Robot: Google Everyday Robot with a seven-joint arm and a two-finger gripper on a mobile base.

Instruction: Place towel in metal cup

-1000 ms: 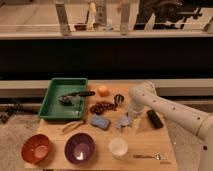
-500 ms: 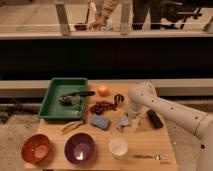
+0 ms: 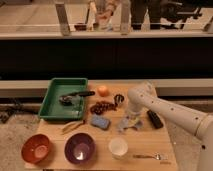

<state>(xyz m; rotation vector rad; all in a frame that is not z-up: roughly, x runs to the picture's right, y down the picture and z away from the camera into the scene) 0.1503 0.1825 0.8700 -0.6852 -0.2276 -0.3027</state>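
The towel (image 3: 127, 125) is a small crumpled grey-blue cloth on the wooden table (image 3: 145, 145), right of the middle. The metal cup (image 3: 118, 99) is small and dark and stands upright behind it, near the orange. My gripper (image 3: 131, 118) hangs from the white arm (image 3: 165, 112) and points down onto the towel's top right edge. It is a short way in front of and to the right of the cup.
A green tray (image 3: 50, 102) with a black-handled tool is at the back left. An orange (image 3: 103, 90), dark grapes (image 3: 101, 107), a blue sponge (image 3: 100, 122), a black object (image 3: 155, 119), a white cup (image 3: 118, 147), a purple bowl (image 3: 80, 148), a red bowl (image 3: 36, 148) and a fork (image 3: 150, 156) lie around.
The arm has shifted slightly to the left and the gripper has settled lower over the towel. The towel and cup have stayed in place.
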